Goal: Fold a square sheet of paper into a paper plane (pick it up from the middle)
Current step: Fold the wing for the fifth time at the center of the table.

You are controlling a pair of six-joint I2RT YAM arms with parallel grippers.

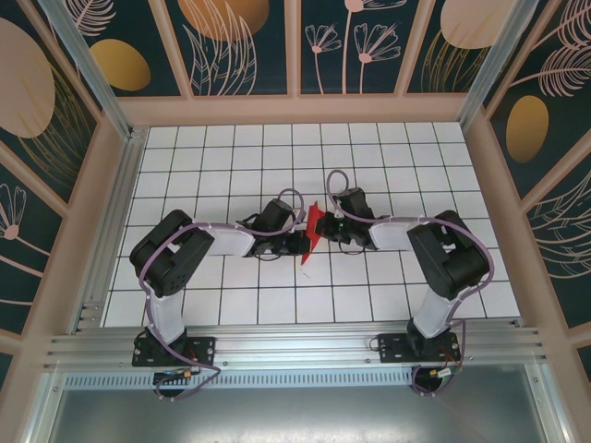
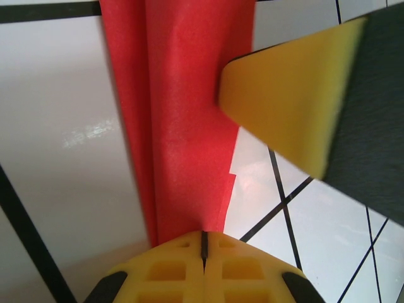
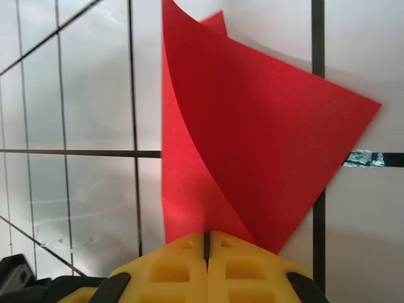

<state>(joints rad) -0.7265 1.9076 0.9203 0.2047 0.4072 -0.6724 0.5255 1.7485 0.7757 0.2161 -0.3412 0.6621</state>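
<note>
The square sheet of paper point(image 1: 314, 228) is a creased, folded red shape held upright above the white grid table between both arms. My left gripper point(image 1: 299, 243) is shut on its lower edge. In the left wrist view the long red folded strip point(image 2: 183, 126) runs up from my pinched yellow jaws point(image 2: 204, 237), and a yellow finger of the right gripper point(image 2: 284, 107) presses on its right side. My right gripper point(image 1: 326, 230) is shut on the sheet too. In the right wrist view a curled triangular flap point(image 3: 265, 145) rises from the closed jaws point(image 3: 206, 238). The paper plane is still being folded from this sheet.
The white grid table point(image 1: 222, 157) is walled by wooden panels on the left, back and right. An aluminium rail point(image 1: 295, 346) with both arm bases runs along the near edge. Both arms reach inward and meet at the table's middle.
</note>
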